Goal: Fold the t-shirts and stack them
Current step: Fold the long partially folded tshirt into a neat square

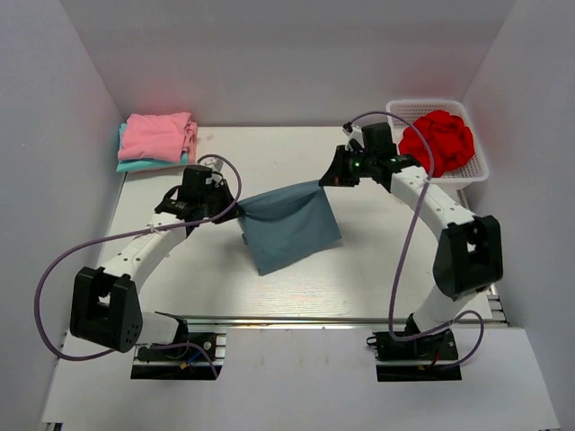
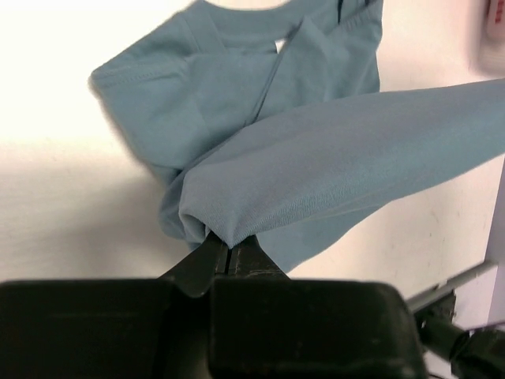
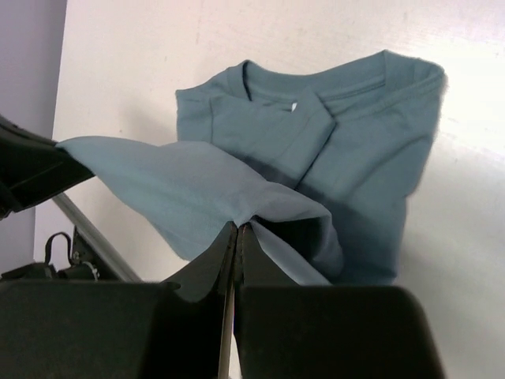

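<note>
A dusty blue-grey t-shirt (image 1: pixel 289 226) lies partly folded in the middle of the table. My left gripper (image 1: pixel 235 209) is shut on its left corner (image 2: pixel 207 225). My right gripper (image 1: pixel 325 180) is shut on its right corner (image 3: pixel 245 221). The held edge is lifted and stretched between the two grippers. The collar end rests on the table below (image 3: pixel 316 134). A folded pink t-shirt (image 1: pixel 160 135) lies on a teal one (image 1: pixel 135 165) at the back left. A bright red t-shirt (image 1: pixel 438 136) is bunched in the basket.
A white mesh basket (image 1: pixel 474 171) stands at the back right, close behind my right arm. Grey walls close in the table on the left, back and right. A metal rail (image 1: pixel 314 319) runs along the near edge.
</note>
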Robot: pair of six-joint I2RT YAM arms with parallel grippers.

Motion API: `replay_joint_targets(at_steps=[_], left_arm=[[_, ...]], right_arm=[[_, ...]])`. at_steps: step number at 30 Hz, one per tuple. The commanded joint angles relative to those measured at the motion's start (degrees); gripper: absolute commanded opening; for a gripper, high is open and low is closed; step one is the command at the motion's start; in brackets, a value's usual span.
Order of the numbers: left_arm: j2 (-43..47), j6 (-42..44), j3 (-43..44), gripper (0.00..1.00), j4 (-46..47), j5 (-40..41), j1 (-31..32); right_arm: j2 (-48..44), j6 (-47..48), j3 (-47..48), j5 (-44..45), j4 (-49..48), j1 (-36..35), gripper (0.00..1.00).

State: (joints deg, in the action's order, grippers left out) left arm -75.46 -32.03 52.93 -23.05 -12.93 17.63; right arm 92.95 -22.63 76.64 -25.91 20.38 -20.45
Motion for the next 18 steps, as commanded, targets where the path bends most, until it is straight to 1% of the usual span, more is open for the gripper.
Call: replay_joint_targets(at_steps=[1,5,6,7,8,9,10,11,12,13,14,15,16,17,18], left_arm=[[-1.7,0.04,2.62,0.0,1.87,2.56,-2.94],[-6.97,-0.49,4.99,0.01,2.49,2.56,-4.62],[-8.29,-0.49,6.56,0.1,2.48,2.56,-5.23],[-10.91,-0.49,7.36,0.2,1.7,2.56,-5.76],[-12.07,-0.49,8.67,0.52,1.17,4.56,-5.76],[-12.95,-0.49,8.68,0.62,1.16,5.8,-6.37],[-13.74,-0.49,9.64,0.75,1.16,6.59,-7.07],[-14.97,-0.49,11.04,0.99,1.16,8.95,-7.86],[-15.59,-0.49,12.01,0.99,1.16,9.58,-7.87],[-15.59,-0.49,12.81,0.99,1.16,9.59,-8.48],[-16.46,-0.49,14.03,0.99,1.16,11.42,-8.49],[-16.47,0.21,14.05,0.99,1.16,11.43,-8.49],[-16.47,0.91,13.35,0.99,1.69,9.08,-8.49],[-15.78,0.92,12.47,0.99,3.52,7.93,-8.49],[-14.46,1.7,11.33,0.99,5.1,6.7,-8.49]], right_arm=[[4.6,0.66,6.23,0.51,-2.63,1.46,0.0],[12.76,0.22,11.24,2.44,-2.36,1.55,0.0],[15.31,0.39,14.64,2.27,-2.54,1.55,0.0],[18.12,0.14,15.98,2.62,-2.28,1.55,0.0],[21.02,1.0,18.78,2.36,-2.36,1.55,0.01],[22.18,1.79,21.07,1.66,-4.97,1.55,0.12],[24.8,2.5,22.83,0.87,-6.39,1.38,0.15],[27.61,4.68,25.29,-0.44,-9.71,1.37,0.24],[30.95,5.49,27.31,-3.59,-9.75,1.55,0.35],[32.72,7.67,32.55,-5.62,-8.35,1.55,0.46],[34.3,8.47,35.13,-6.51,-4.86,1.64,0.71],[37.19,10.31,40.99,-6.61,-2.48,1.55,0.85],[37.31,12.68,41.74,-6.43,1.81,1.12,0.9],[37.05,13.14,41.4,-4.34,2.12,1.02,0.9],[34.26,13.49,37.05,-4.06,1.16,1.02,0.9]])
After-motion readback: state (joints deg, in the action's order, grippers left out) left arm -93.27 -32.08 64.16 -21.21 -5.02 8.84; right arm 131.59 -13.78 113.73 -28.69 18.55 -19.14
